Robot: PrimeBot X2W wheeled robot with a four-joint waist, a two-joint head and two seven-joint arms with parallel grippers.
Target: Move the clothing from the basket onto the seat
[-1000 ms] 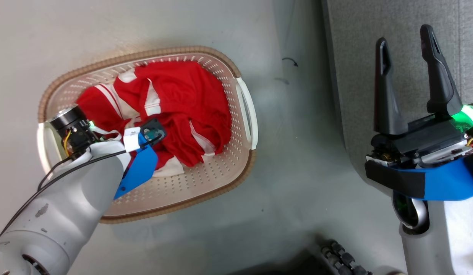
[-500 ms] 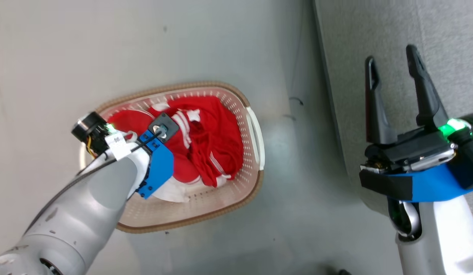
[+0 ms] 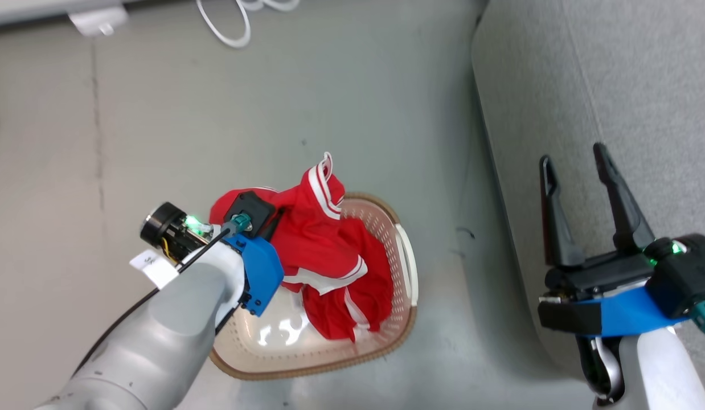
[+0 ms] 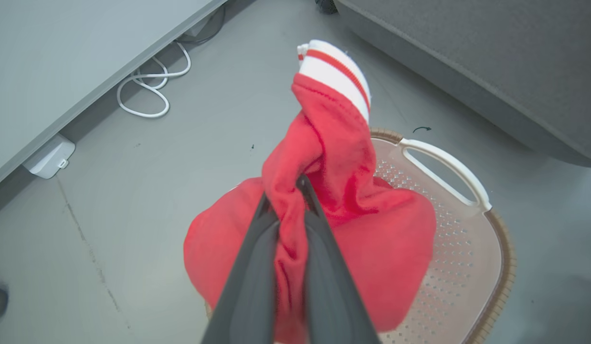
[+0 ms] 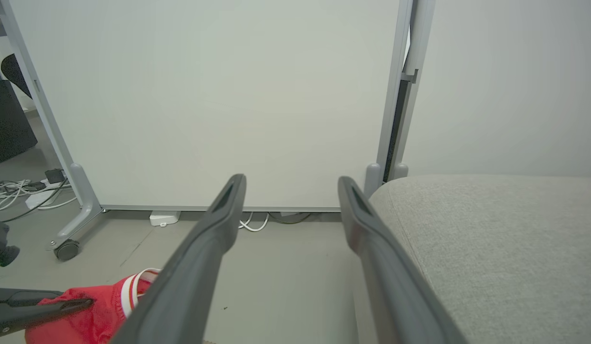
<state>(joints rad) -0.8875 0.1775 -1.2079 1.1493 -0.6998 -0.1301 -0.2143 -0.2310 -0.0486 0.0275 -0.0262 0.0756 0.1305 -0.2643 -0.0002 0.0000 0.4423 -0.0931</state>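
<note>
Raised from the basket (image 3: 408, 267), clothing (image 3: 324, 245) hangs in the clenched left tool (image 4: 286, 203); right tool (image 3: 573, 156) released.

The grey floor (image 3: 358, 85) carries the basket (image 3: 261, 341), which stands just beside the seat (image 3: 614, 85). A white cable (image 3: 234, 45) lies looped farther off.

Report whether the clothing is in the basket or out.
Partly out: the left gripper, shut on the clothing, holds its top above the basket rim while lower folds hang inside.
</note>
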